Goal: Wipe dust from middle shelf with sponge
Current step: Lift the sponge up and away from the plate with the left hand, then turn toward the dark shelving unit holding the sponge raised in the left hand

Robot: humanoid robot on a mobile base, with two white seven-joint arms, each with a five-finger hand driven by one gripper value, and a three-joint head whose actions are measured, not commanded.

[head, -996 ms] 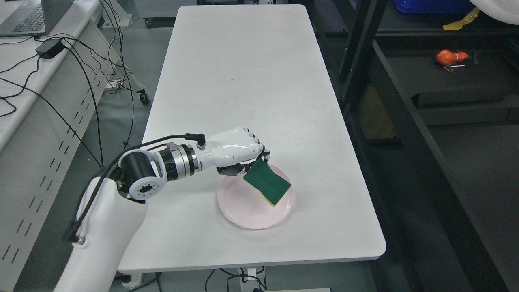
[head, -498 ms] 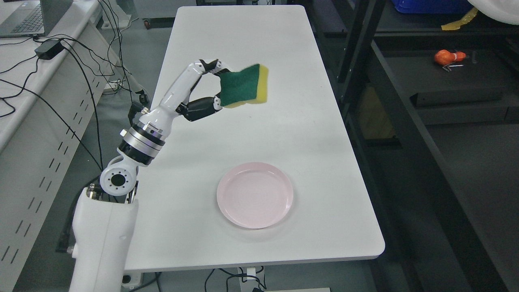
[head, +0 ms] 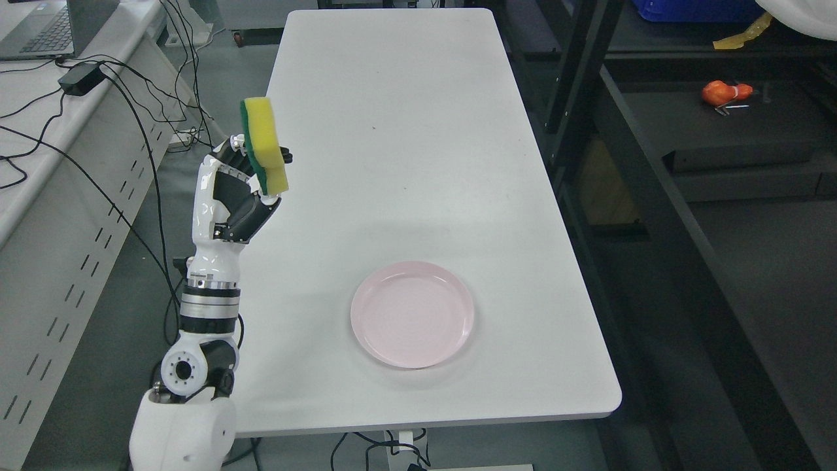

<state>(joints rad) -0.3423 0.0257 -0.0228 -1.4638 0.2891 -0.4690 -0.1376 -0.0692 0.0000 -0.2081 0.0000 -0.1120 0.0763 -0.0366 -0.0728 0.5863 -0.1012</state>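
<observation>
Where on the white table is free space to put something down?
The white table is bare from its far edge down to the pink plate, and also right of the plate. The left hand holds the sponge raised at the left edge, crowding only there.

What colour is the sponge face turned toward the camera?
Yellow. The sponge in the left hand shows yellow foam, with a green scouring layer behind; clearest in the head view.

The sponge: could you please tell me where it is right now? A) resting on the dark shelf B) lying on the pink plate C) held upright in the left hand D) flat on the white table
C: the sponge stands upright in the left hand, raised at the table's left edge, away from the bare pink plate.
</observation>
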